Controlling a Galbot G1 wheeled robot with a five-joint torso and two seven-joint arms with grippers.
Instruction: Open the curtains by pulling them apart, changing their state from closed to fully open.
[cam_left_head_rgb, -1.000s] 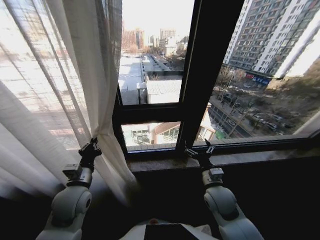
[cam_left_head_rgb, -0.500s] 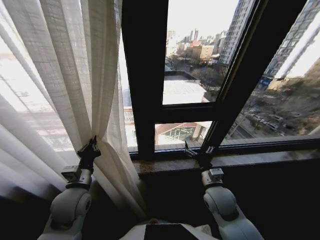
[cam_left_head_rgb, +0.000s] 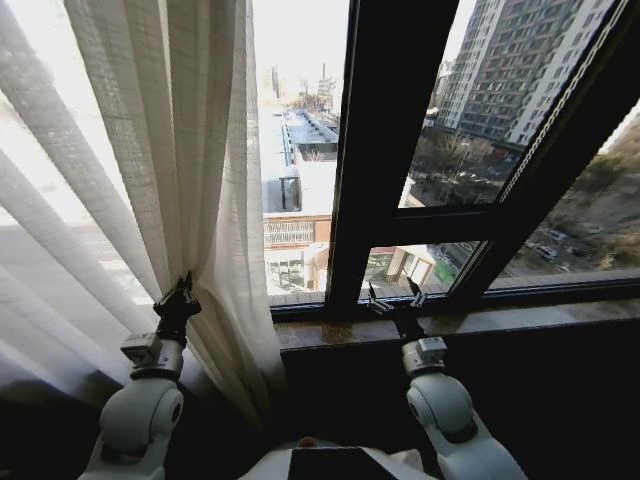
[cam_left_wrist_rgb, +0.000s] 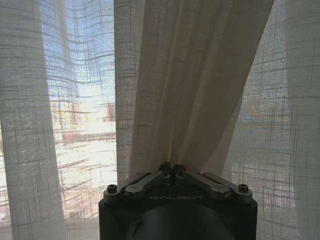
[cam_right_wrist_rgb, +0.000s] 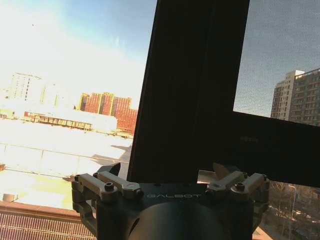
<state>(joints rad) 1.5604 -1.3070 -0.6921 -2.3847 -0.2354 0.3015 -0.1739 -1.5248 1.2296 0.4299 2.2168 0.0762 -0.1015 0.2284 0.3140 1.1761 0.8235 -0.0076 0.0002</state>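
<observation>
One left hand (cam_left_head_rgb: 181, 297) pinches bunched curtains (cam_left_head_rgb: 190, 170), fingertips buried.

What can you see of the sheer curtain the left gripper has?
The curtain is a sheer white, loosely woven fabric with vertical pleats, letting daylight and buildings show through. It hangs on the left of the window, gathered into a tight bunch where the left gripper is shut on it, fanning out above and below. The glass to its right is uncovered.

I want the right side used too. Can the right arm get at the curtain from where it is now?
Probably not: the right claw is open by the windowsill, and the curtain hangs bunched across at the left claw, which grips it.
</observation>
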